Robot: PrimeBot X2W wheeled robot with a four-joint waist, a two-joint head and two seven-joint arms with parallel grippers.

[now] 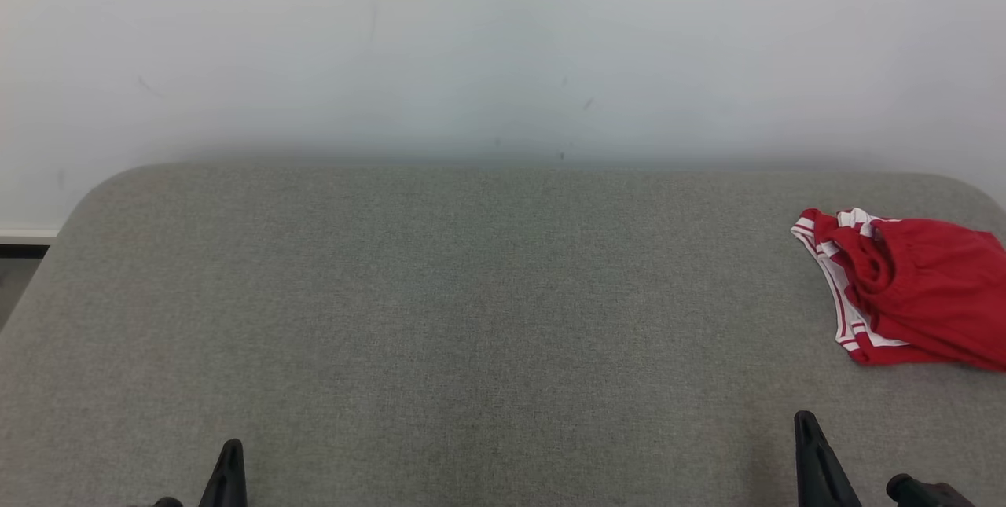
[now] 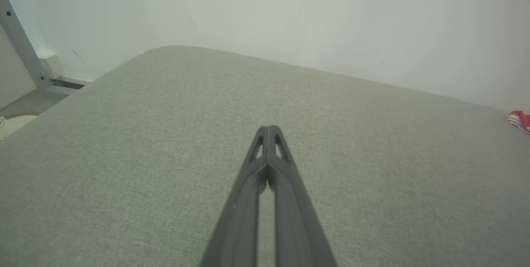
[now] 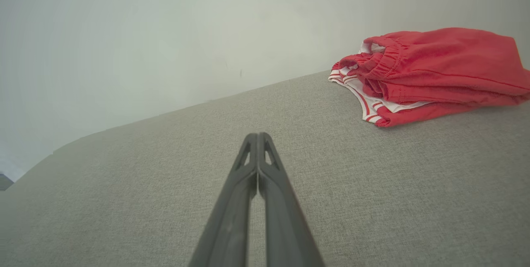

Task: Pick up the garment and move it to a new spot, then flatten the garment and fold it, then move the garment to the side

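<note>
A grey fabric-covered desk [image 1: 471, 318] stands against a pale wall [image 1: 503, 43]. The folded red garment [image 1: 919, 295] with white trim lies at its right edge. The left gripper [image 1: 230, 456] and right gripper [image 1: 804, 424] sit near the front, fingers pressed together and empty.

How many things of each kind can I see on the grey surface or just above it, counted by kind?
red garment with white trim: 1
grippers: 2, the left gripper and the right gripper, both shut and holding nothing
Total: 3
</note>
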